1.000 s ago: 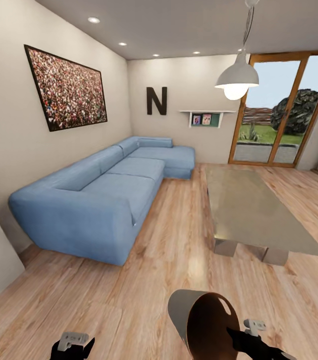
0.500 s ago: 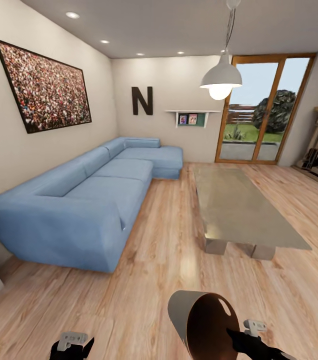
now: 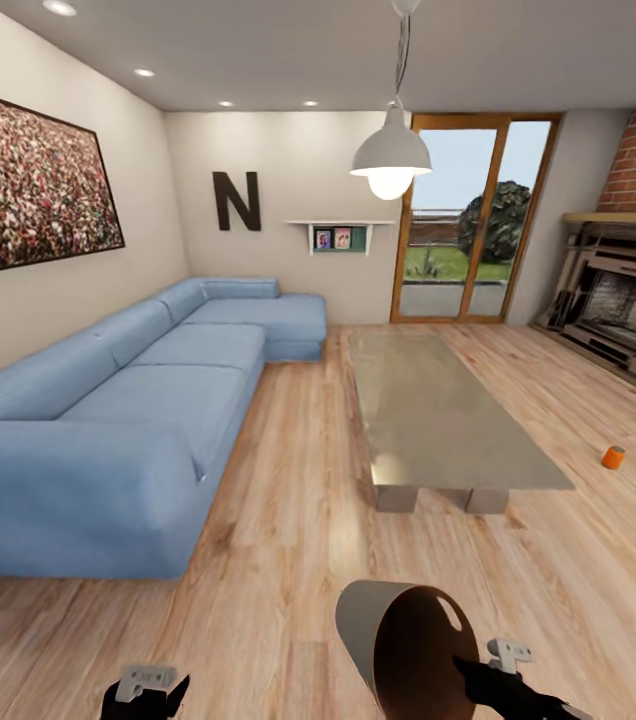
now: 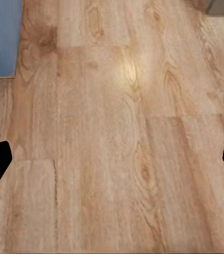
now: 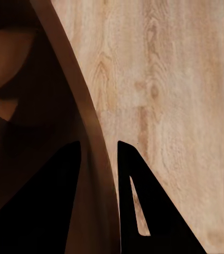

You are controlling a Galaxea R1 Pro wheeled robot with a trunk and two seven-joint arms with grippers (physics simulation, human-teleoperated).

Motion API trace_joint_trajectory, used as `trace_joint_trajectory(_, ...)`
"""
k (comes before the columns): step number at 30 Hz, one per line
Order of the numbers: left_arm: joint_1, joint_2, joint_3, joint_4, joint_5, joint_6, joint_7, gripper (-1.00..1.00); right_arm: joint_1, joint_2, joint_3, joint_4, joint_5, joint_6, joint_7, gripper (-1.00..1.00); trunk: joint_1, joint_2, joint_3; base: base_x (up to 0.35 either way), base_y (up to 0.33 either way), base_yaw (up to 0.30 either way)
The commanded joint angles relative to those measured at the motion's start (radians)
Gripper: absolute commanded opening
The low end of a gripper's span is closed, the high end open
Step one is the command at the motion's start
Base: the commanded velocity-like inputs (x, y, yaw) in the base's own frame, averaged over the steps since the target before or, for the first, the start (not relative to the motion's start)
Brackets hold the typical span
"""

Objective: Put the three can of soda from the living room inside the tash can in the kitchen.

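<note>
One orange can of soda stands on the wood floor at the right, past the coffee table's near corner and in front of the fireplace. The tash can, pale grey outside and copper-brown inside, hangs tilted low in the head view with its mouth facing me. My right gripper is shut on its rim; the right wrist view has the two dark fingers pinching the tash can's wall. My left gripper stands open over bare floor, with its two tips at the edges of the left wrist view.
A long blue sofa lines the left wall. The glass-topped coffee table sits mid-room under a hanging lamp. Wood-framed glass doors are at the back, and a brick and stone fireplace at the right. Wood floor stretches ahead.
The camera has swung to the right, so the whole room slid left in the picture. The fireplace and an orange can came into view. Both grippers and the tash can kept their places.
</note>
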Motion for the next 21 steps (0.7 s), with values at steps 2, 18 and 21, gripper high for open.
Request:
trace_joint_trajectory(2, 0.001, 0.000, -0.002, 0.000, 0.000, 0.000, 0.000, 1.00, -0.001, 0.000, -0.004, -0.002, -0.010, 0.001, 0.009, -1.00, 0.000, 0.000, 0.000, 0.123, -0.249, -0.246)
trace_joint_trajectory(18, 0.001, 0.000, -0.005, -0.002, 0.000, -0.001, 0.001, 1.00, -0.001, 0.000, -0.003, -0.002, -0.009, -0.001, 0.009, -1.00, 0.000, 0.000, 0.000, 0.023, -0.282, -0.220)
trace_joint_trajectory(21, 0.001, 0.000, -0.005, -0.002, 0.000, -0.001, 0.001, 1.00, -0.001, 0.000, -0.003, -0.002, -0.009, -0.002, 0.009, -1.00, 0.000, 0.000, 0.000, 0.000, -0.288, -0.041)
